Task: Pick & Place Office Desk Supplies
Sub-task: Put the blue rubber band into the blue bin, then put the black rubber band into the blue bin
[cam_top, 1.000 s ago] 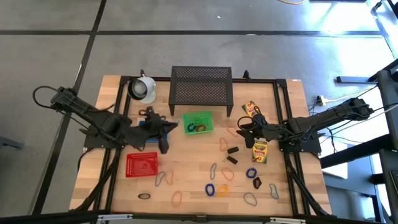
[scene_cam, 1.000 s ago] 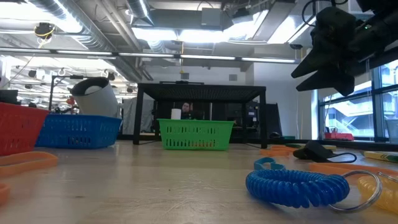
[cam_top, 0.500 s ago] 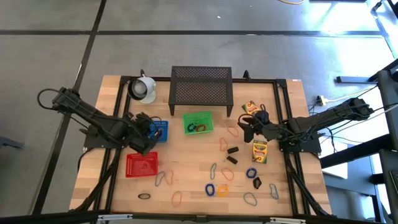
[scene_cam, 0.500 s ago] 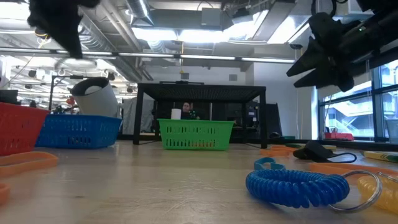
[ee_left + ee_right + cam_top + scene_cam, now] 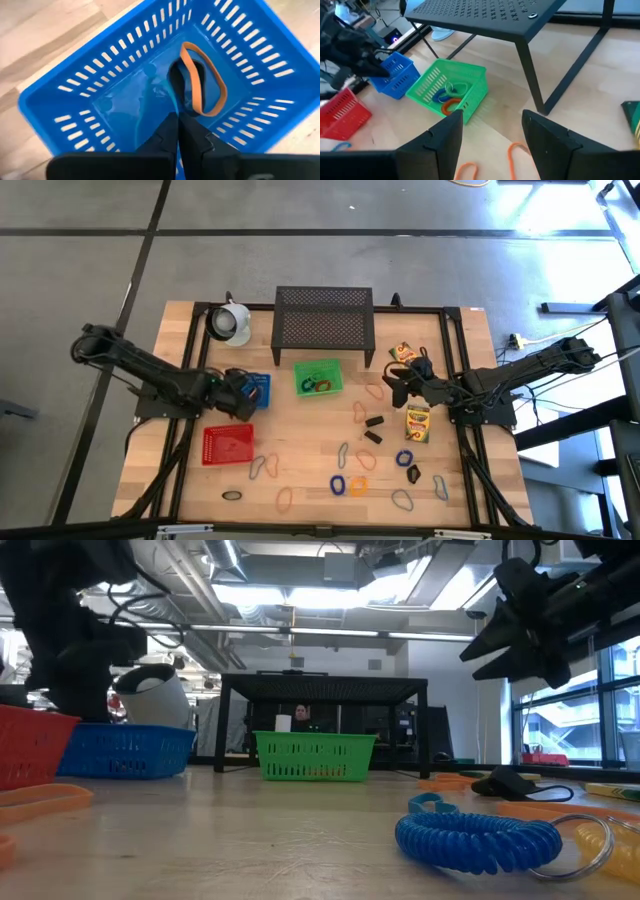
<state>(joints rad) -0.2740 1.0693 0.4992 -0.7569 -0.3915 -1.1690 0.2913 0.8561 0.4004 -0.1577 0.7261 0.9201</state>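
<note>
I see an orange rubber band (image 5: 202,80), a thin oval loop, lying flat in the blue basket (image 5: 65,107). My left pincer (image 5: 179,131) is pinched closed above it; my right pincer (image 5: 492,132) stands wide, holding nothing, well apart from that basket.

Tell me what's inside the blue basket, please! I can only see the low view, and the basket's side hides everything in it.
Observer: An orange rubber band lies in the blue basket, with something dark under it.
Operator: Is the robot's hand holding the band?
Observer: No. The left gripper is shut just above it, with a thin teal band between its fingers.
Operator: And the green basket?
Observer: The green basket holds blue, green and orange loops.
Operator: What's the other hand doing?
Observer: The right gripper hovers open over the table beside a crayon box.
</note>
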